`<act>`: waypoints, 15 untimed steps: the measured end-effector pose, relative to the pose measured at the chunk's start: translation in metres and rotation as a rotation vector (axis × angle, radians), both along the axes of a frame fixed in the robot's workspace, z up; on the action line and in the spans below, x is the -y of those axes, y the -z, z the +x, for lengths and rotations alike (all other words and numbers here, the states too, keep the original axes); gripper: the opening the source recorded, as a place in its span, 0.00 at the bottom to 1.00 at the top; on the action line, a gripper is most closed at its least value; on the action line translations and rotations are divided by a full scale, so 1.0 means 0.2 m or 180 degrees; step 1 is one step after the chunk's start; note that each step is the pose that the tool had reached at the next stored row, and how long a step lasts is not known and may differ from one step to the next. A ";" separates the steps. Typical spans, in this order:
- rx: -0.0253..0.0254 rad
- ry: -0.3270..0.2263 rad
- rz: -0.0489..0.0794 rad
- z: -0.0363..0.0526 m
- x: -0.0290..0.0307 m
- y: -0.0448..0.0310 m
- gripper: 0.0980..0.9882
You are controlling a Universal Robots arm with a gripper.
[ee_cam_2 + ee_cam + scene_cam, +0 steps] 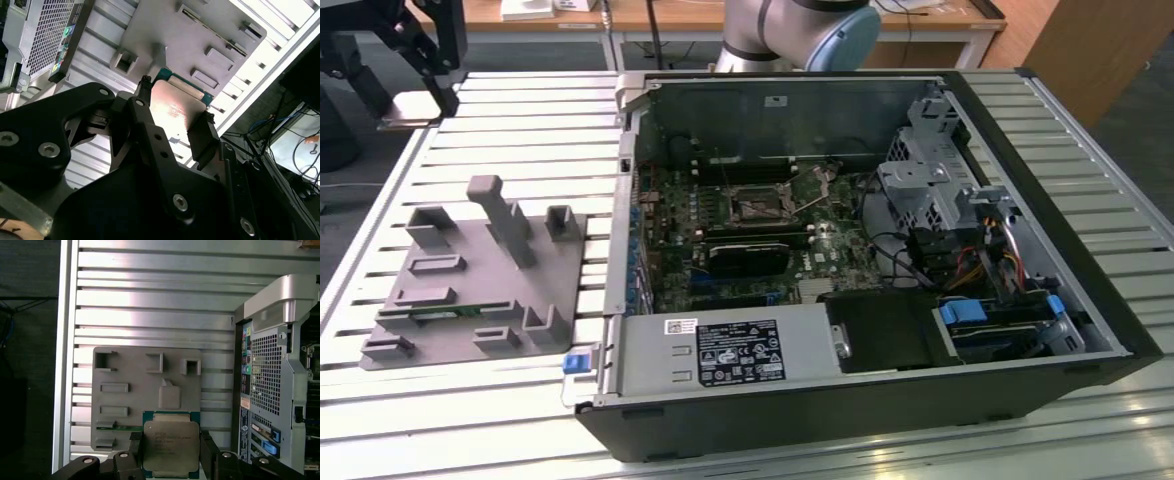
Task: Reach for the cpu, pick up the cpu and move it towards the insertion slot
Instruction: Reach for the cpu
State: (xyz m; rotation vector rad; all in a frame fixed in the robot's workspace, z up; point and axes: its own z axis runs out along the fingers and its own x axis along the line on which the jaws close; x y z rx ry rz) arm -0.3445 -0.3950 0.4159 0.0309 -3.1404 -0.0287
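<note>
Item: cpu, silvery top, thin green rim.
Hold: you have it clamped by two opposite edges between the black fingers of the gripper, as both wrist views show.
Location: over one edge of the grey fixture plate, beside the open computer case.
Insertion slot: inside the case, well apart from the cpu.
Exterior view: the dark shape at its upper left is probably the gripper.
</note>
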 end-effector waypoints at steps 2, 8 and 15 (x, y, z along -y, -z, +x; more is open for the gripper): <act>0.0000 0.0000 0.0000 0.008 0.000 0.000 0.50; 0.0000 0.0000 0.0000 0.033 -0.001 0.000 0.50; 0.0000 0.0000 0.0000 0.062 -0.001 0.000 0.50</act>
